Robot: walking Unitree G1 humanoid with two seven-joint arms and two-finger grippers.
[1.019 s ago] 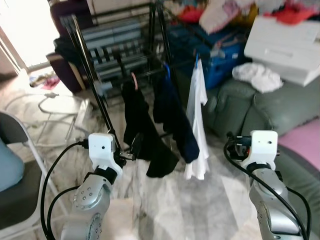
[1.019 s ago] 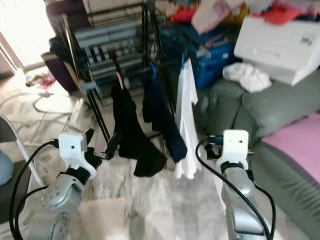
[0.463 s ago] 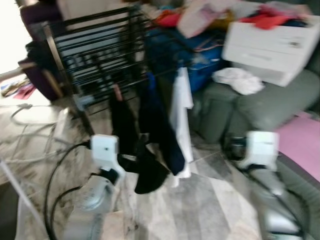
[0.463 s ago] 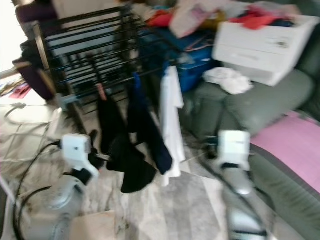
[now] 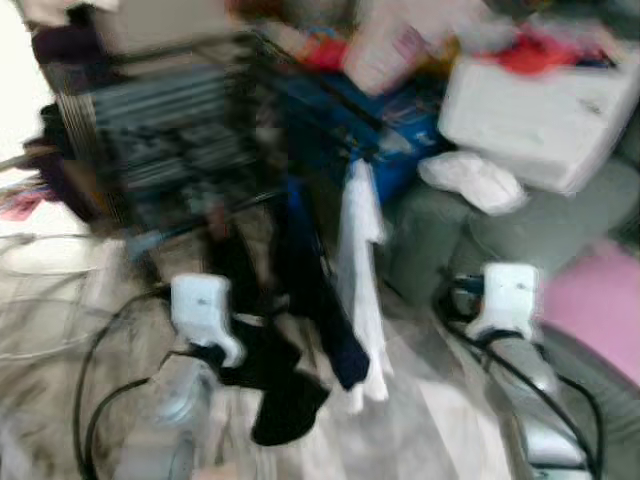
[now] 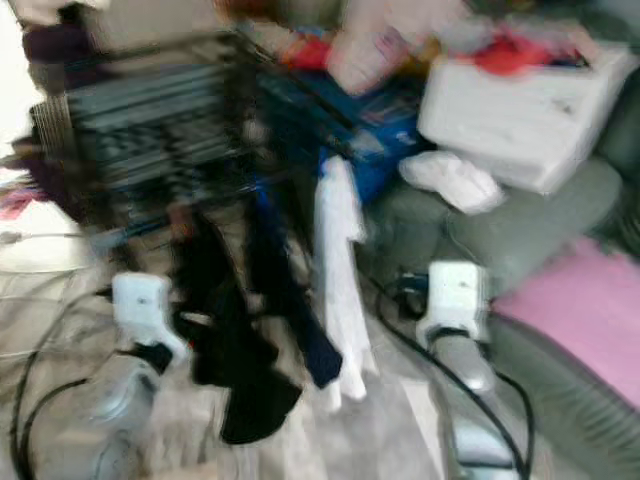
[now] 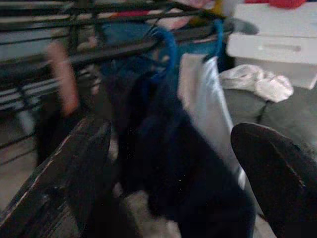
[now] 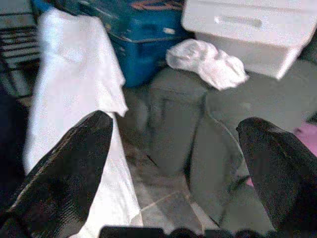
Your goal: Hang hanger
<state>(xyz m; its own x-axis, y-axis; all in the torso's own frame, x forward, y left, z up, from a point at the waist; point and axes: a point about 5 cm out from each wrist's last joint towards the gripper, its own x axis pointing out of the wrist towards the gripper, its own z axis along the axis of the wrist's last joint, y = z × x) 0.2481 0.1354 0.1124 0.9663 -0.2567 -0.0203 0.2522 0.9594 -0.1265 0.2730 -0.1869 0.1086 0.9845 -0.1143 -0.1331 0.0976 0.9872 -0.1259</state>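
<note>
In front of the black drying rack (image 5: pixel 170 120), three garments hang in a row from one of its rails: a black garment (image 5: pixel 262 370), a dark blue garment (image 5: pixel 318 300) on a blue hanger (image 7: pixel 166 47), and a white shirt (image 5: pixel 362 270). In the left wrist view a pinkish hanger neck (image 7: pixel 62 77) sits above the black garment. So the hangers appear to be on the rail; whether each hook is fully seated I cannot tell, since both eye views are badly smeared.

Left hand (image 7: pixel 171 163): fingers spread wide, nothing between them, pointed at the dark blue garment, close to it. Right hand (image 8: pixel 173 163): fingers also wide apart, empty, aimed between the white shirt and the grey-green sofa (image 8: pixel 198 124).

Risks, as judgement:
- The open left fingers are near loose cloth. A sideways swing could snag a sleeve and drag a hanger off the rail.
- The view is blurred, so the body seems to be moving. An arm could knock the light rack frame and shake the hangers loose.
- The black garment trails low toward the floor (image 5: pixel 430 420). Stepping near it could catch the hem.
- The arm cable (image 5: pixel 100 380) loops near the rack leg and could hook it.

Writing: none readable. The white box (image 5: pixel 540 110) and blue crate (image 8: pixel 143 44) carry marks too blurred to make out.
</note>
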